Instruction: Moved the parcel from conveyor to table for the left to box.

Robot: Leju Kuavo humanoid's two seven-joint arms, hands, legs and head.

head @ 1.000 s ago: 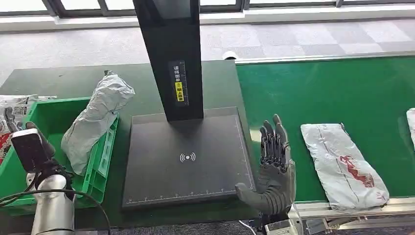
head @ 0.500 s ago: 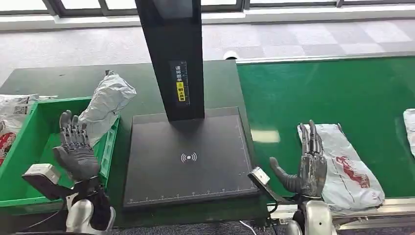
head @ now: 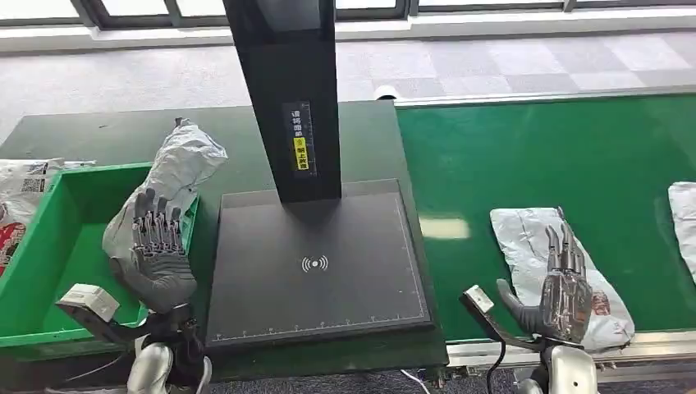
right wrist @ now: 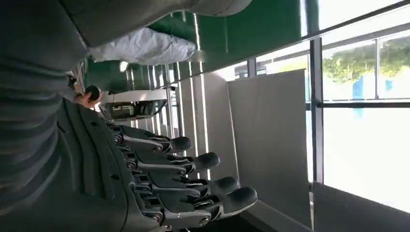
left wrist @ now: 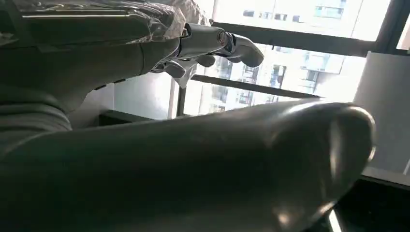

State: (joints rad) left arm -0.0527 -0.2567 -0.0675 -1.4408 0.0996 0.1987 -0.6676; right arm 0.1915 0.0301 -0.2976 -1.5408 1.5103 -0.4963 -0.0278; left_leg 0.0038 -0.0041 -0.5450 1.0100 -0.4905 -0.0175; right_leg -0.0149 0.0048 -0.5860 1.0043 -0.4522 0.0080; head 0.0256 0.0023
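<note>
Right hand (head: 565,294) is empty, fingers spread, above the grey parcel (head: 533,246) lying flat on the green conveyor (head: 533,156). Left hand (head: 157,254) is likewise empty (fingers apart), raised beside the green box (head: 49,271).

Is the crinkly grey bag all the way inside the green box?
No. The crinkled grey plastic parcel leans over the green plastic crate's rim, its top sticking out.

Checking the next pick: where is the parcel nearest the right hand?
In the head view, the parcel lies on the green conveyor, right of the black scanner plate, under the raised right hand.
</note>
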